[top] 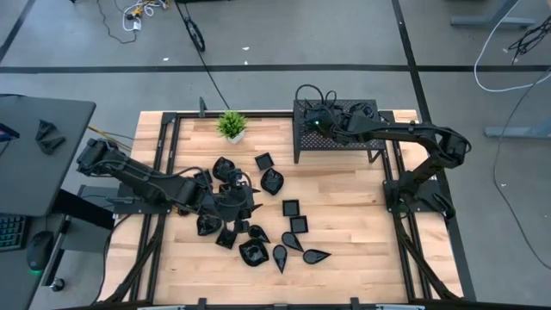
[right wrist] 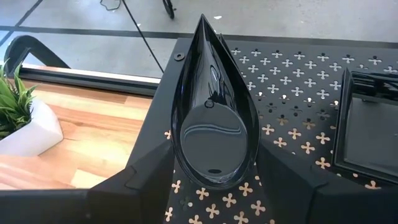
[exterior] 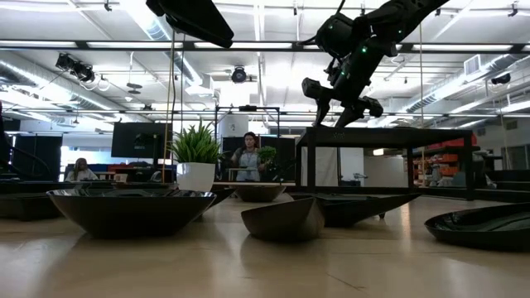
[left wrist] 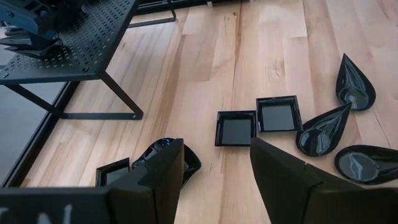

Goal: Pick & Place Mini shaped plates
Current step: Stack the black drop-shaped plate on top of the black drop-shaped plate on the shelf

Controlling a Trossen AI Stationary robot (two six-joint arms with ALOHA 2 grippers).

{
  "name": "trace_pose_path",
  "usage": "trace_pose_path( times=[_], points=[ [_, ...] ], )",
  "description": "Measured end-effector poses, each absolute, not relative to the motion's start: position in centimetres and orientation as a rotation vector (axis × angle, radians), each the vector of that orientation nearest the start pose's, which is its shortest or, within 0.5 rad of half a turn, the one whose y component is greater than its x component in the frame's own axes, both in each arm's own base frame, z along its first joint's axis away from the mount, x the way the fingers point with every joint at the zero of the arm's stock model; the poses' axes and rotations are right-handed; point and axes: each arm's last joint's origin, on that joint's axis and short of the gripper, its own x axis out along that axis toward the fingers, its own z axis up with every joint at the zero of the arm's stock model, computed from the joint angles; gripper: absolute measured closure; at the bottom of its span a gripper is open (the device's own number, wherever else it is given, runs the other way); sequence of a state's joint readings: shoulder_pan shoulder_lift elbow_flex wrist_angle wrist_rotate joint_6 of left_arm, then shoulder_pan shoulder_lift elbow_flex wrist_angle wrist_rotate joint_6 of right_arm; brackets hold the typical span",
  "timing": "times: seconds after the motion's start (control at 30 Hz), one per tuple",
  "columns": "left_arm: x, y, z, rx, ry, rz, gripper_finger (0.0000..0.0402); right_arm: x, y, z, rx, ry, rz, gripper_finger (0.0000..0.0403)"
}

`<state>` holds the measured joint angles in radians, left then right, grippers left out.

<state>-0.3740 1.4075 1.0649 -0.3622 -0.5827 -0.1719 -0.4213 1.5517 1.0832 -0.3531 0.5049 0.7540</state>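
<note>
While the right gripper (right wrist: pixel 214 186) clasps a teardrop plate (right wrist: pixel 213 118) over the rack (top: pixel 344 129) at one o'clock for set-down, the left gripper (left wrist: pixel 214 180) hovers open-jawed, empty, over the plate pile (top: pixel 258 215) mid-table.

Glossy black teardrop plate (right wrist: pixel 214 134) sitting between right claw (right wrist: pixel 214 180) fingers over black perforated metal rack (right wrist: pixel 292 93), white-potted green plant (right wrist: pixel 22 118) standing on wooden bench (right wrist: pixel 106 140)

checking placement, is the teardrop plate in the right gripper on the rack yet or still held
Held: the teardrop plate sits between the right gripper fingers above the rack.
</note>
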Motion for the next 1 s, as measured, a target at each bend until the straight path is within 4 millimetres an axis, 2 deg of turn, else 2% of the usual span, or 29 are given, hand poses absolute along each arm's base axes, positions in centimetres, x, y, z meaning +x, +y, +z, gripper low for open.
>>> trace_pose_path(
  times=[0.13,0.37,0.53,0.8,1.0],
  points=[
    [28.3,-9.4,27.9,0.159,0.605,0.252,0.0209,28.9,-14.5,24.2,0.628,0.48,-1.15,0.0173],
    [28.3,-9.4,27.9,0.159,0.605,0.252,0.0209,28.9,-14.5,24.2,0.633,0.475,-1.153,0.0136],
    [28.3,-9.4,27.9,0.159,0.605,0.252,0.0209,28.9,-14.5,24.2,0.639,0.47,-1.156,0.0133],
    [28.3,-9.4,27.8,0.159,0.606,0.252,0.0209,28.6,-14.2,25.1,0.604,0.471,-1.126,0.0173],
    [28.3,-9.4,27.8,0.158,0.606,0.252,0.0209,28.5,-13.9,25.5,0.627,0.499,-1.04,0.0234]
  ],
)
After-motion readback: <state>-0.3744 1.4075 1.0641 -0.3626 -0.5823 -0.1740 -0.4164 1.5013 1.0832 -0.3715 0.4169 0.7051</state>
